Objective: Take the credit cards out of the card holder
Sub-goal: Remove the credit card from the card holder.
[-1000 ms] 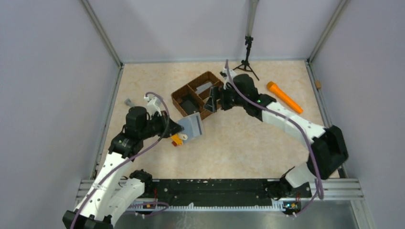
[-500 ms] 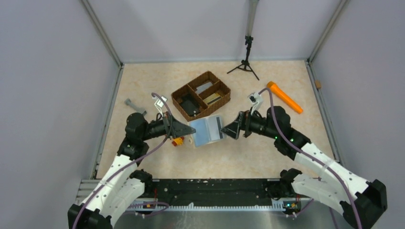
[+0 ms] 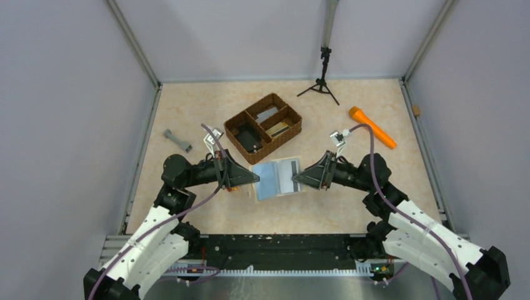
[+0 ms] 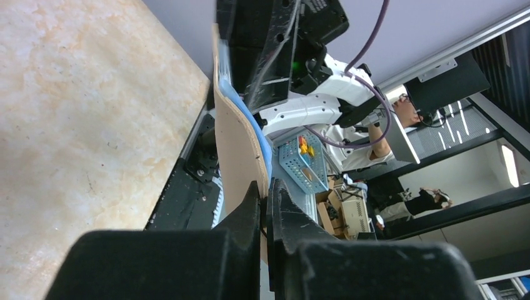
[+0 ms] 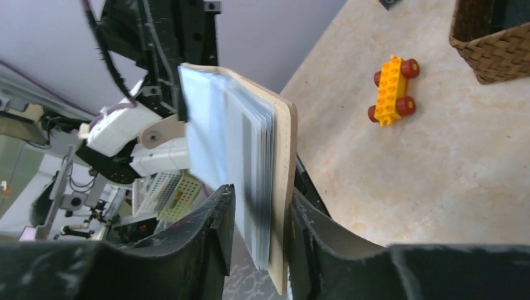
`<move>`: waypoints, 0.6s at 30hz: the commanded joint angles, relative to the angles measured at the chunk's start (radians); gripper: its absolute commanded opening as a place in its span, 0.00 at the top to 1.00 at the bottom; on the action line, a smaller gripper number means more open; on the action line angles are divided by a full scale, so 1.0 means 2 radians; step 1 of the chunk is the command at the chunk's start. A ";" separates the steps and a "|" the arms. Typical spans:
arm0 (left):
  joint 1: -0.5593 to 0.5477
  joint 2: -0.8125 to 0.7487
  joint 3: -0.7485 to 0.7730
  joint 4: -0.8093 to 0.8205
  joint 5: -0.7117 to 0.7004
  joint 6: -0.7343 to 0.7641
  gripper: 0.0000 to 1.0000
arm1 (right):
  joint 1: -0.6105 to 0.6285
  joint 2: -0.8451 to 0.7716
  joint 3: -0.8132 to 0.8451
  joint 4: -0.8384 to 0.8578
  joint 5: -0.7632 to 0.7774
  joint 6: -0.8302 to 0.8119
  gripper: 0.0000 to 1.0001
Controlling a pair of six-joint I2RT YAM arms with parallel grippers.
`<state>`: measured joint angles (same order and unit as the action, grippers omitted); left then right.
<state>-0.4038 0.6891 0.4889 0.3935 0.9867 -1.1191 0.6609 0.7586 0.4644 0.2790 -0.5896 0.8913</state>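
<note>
The card holder [image 3: 267, 182] hangs open above the table between both arms, pale blue side up. Credit cards [image 3: 289, 175] with a dark stripe sit in its right half. My left gripper [image 3: 253, 180] is shut on its left edge. In the left wrist view the beige cover [image 4: 234, 144] runs up from between the shut left gripper [image 4: 265, 187]. My right gripper [image 3: 301, 178] straddles the right flap. In the right wrist view the cards' edges [image 5: 259, 144] and the beige cover [image 5: 284, 137] stand between the jaws of the right gripper [image 5: 260, 190]. One finger touches the cover, and a thin gap shows at the other.
A brown wicker divided tray [image 3: 247, 110] stands behind the holder with a black item [image 3: 249, 136] and flat cards in it. A yellow toy car [image 5: 392, 89] lies on the table under my left gripper. An orange torch [image 3: 372, 127], a grey dumbbell [image 3: 177, 140] and a small tripod [image 3: 323, 75] lie further off.
My right arm came from the tray to the holder's right edge, and its jaws narrowed round that flap. My left arm carried the holder up and to the right, and it opened flatter.
</note>
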 commanded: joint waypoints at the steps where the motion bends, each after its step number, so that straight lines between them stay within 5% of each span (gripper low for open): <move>1: -0.003 0.003 0.006 0.007 -0.005 0.028 1.00 | 0.005 -0.041 0.005 0.031 0.006 0.013 0.74; 5: -0.002 0.024 0.012 -0.034 -0.017 0.070 0.94 | 0.004 -0.051 0.012 -0.021 0.021 -0.003 0.92; 7: -0.002 0.029 0.038 -0.150 -0.067 0.148 0.85 | 0.005 -0.055 0.020 -0.065 0.047 -0.015 1.00; 10: -0.002 0.031 0.082 -0.313 -0.187 0.239 0.53 | 0.005 -0.053 0.028 -0.133 0.098 -0.040 1.00; 13: -0.002 0.030 0.089 -0.361 -0.243 0.280 0.26 | 0.005 -0.038 0.021 -0.171 0.129 -0.050 1.00; 18: -0.002 0.025 0.102 -0.414 -0.303 0.304 0.22 | 0.005 0.009 -0.007 -0.122 0.129 -0.034 1.00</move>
<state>-0.4076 0.7567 0.6411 -0.2821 0.5419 -0.6220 0.6609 0.7219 0.4629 -0.0311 -0.3687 0.8223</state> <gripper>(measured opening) 0.776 0.056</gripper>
